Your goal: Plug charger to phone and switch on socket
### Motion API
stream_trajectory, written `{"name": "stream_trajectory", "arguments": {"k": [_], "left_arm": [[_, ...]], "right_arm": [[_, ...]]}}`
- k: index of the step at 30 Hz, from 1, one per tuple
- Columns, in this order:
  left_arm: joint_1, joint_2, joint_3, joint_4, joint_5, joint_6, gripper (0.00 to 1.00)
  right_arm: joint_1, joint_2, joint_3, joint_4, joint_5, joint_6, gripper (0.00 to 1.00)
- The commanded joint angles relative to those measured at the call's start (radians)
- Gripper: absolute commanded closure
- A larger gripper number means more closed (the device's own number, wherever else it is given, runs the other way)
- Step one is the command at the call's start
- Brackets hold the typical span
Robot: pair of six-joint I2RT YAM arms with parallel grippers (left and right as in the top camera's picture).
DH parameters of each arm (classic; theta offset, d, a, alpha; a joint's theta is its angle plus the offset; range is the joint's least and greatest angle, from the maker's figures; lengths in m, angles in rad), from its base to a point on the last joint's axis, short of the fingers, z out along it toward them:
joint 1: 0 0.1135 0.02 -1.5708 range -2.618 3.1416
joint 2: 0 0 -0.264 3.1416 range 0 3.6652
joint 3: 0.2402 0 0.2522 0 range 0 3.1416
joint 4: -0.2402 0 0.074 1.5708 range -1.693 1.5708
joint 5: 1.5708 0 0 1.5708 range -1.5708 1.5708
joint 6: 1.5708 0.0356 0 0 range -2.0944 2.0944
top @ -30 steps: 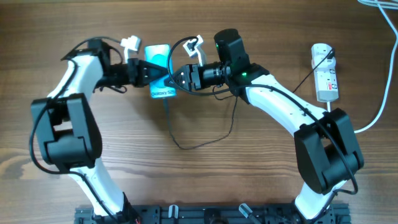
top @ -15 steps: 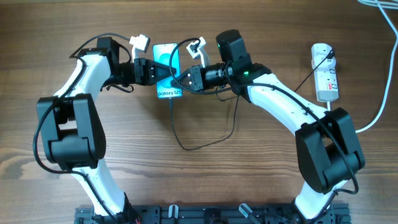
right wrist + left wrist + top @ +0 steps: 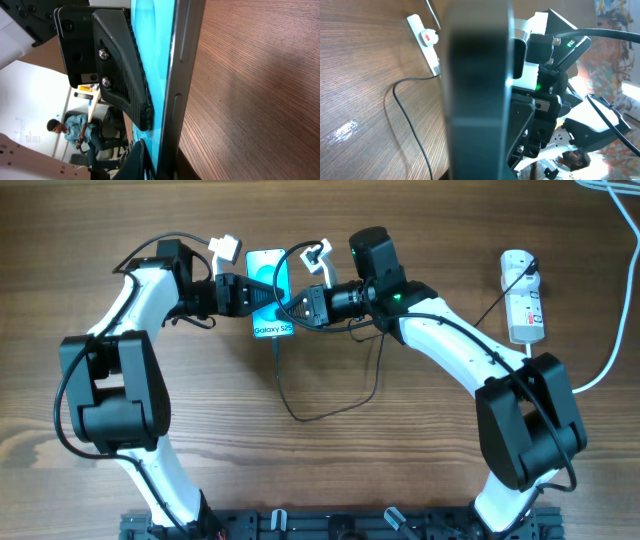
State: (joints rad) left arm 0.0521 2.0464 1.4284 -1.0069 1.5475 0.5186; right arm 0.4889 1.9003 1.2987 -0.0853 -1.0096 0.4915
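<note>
The stiff, slick phone point(image 3: 266, 268) suits a pinch across its faces, as the left tool point(image 3: 249, 293) has it well above the surface point(image 3: 400, 470); the right tool point(image 3: 297, 305) seems closed on it too.

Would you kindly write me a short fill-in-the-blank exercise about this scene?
1. The left tool is shut on the ____.
2. The socket lies far to the ____ of the phone.
3. The phone's screen reads "____ S25".
Missing words: phone; right; Galaxy.
</note>
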Motion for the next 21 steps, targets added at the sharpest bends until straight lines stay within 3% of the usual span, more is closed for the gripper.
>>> {"name": "stream_trajectory", "arguments": {"k": [1,10,13,15,16,21], "left_arm": [[-0.004,-0.003,-0.003,-0.002,-0.045,-0.026,0.96],[-0.003,-0.003,-0.003,-0.002,-0.045,-0.026,0.96],[-0.003,-0.003,-0.003,0.008,-0.045,-0.026,0.69],[-0.003,-0.003,-0.003,0.010,-0.045,-0.026,0.35],[-0.003,-0.003,-0.003,0.010,-0.045,-0.026,0.01],[0.029,-0.003,-0.003,0.010,-0.049,-0.026,0.00]], "right_arm": [[0.030,-0.023,0.016,0.001,-0.046,-0.104,0.95],[0.030,-0.023,0.016,0.001,-0.045,-0.126,0.96],[0.030,-0.023,0.016,0.001,-0.045,-0.126,0.95],[0.030,-0.023,0.016,0.001,-0.039,-0.125,0.95],[0.030,-0.023,0.016,-0.001,-0.037,-0.125,0.96],[0.030,-0.023,0.016,-0.069,0.055,-0.097,0.96]]}}
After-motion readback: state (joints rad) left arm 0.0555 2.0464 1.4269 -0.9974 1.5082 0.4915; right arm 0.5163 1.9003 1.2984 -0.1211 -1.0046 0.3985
